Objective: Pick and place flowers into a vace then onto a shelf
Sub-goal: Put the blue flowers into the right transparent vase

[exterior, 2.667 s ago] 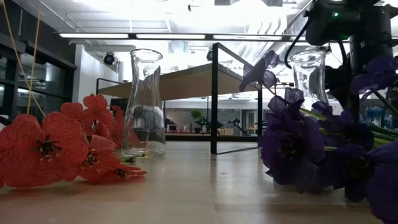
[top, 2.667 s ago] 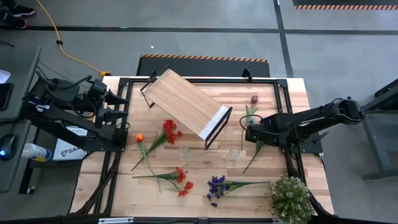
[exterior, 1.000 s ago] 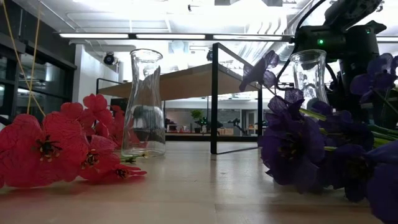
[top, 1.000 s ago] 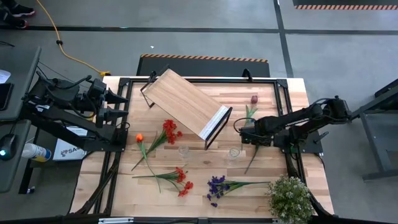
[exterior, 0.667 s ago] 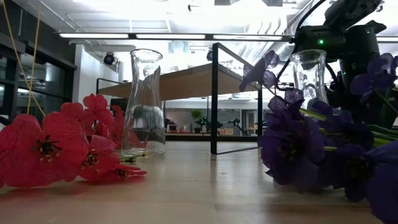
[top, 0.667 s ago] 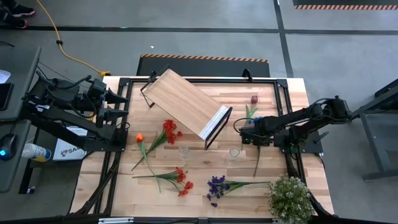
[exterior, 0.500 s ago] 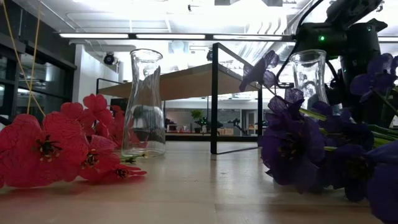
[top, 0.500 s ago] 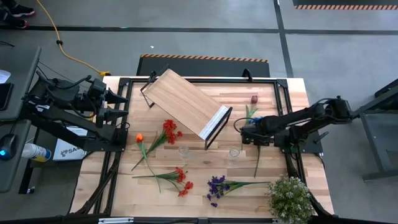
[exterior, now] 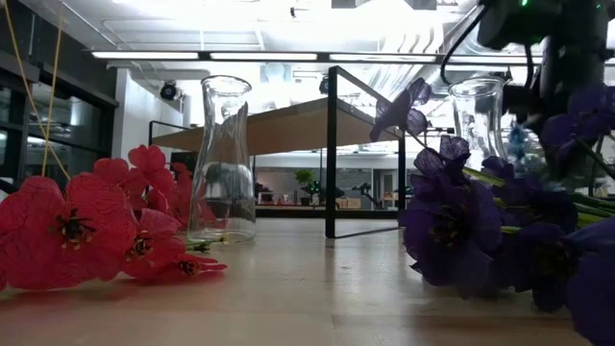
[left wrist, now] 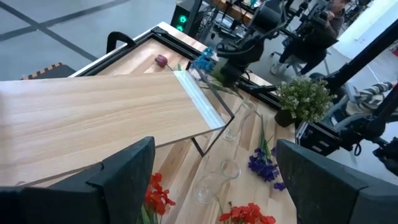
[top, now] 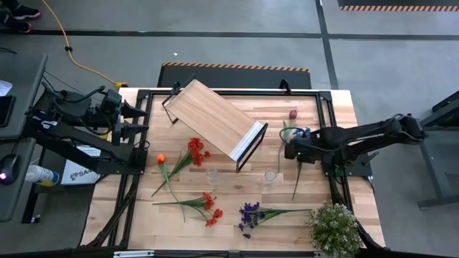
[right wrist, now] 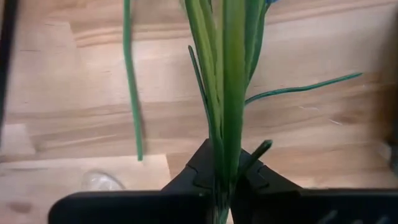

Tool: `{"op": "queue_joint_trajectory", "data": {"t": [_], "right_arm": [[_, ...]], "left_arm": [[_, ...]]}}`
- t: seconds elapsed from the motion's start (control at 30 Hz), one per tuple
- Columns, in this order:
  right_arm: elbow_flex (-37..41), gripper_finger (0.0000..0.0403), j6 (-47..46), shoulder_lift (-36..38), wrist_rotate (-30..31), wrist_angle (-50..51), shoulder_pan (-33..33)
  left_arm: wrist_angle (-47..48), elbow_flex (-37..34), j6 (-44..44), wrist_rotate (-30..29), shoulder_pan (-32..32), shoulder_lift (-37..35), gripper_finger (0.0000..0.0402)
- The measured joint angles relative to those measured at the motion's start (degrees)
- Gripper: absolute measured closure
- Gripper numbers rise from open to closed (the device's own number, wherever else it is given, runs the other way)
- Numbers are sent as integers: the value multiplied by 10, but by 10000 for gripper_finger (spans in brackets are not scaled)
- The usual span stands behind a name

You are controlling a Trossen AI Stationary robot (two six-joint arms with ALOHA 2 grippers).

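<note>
My right gripper (top: 293, 150) is shut on a blue-headed flower (top: 301, 133) right of the shelf (top: 215, 118), a light wooden board tilted on black frame ends. The flower's green stem (top: 296, 179) trails toward the near edge. A dark red flower (top: 292, 113) lies beyond it. Two glass vases (top: 211, 174) (top: 270, 176) stand upright near the middle. Orange (top: 161, 158), red (top: 195, 149) (top: 209, 208) and purple (top: 249, 214) flowers lie flat on the table. My left gripper (top: 141, 122) is open at the table's left edge. My right gripper pinches the blue flower's bundle of green stem and leaves (right wrist: 224, 163) between its two fingers (right wrist: 196, 175), a short way below the head. The fingers come from above, pointing down, and lie across the stem. Whether the stem's tail end (top: 293, 196) touches the table I cannot tell.
A bushy pale green plant (top: 334, 227) stands at the near right corner. A loose green stem (right wrist: 132, 81) lies on the wood beside the held flower. The black table frame (top: 333, 143) runs close behind my right gripper.
My right gripper has shut on the blue flower's stem and risen, drifting a little toward the table's right edge. The flower's head end has come up with it, and the stem's tail has swung to point nearly straight at the near edge.
</note>
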State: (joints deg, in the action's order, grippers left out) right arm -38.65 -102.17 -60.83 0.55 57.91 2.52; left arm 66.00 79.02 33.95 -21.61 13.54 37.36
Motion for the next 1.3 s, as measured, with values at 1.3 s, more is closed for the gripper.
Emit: {"op": "queue_joint_trajectory", "data": {"t": [1.3], "right_arm": [[-516, 397, 353, 15, 377, 150, 23]], "left_arm": [[0, 0, 27, -1, 0, 0, 34]]}}
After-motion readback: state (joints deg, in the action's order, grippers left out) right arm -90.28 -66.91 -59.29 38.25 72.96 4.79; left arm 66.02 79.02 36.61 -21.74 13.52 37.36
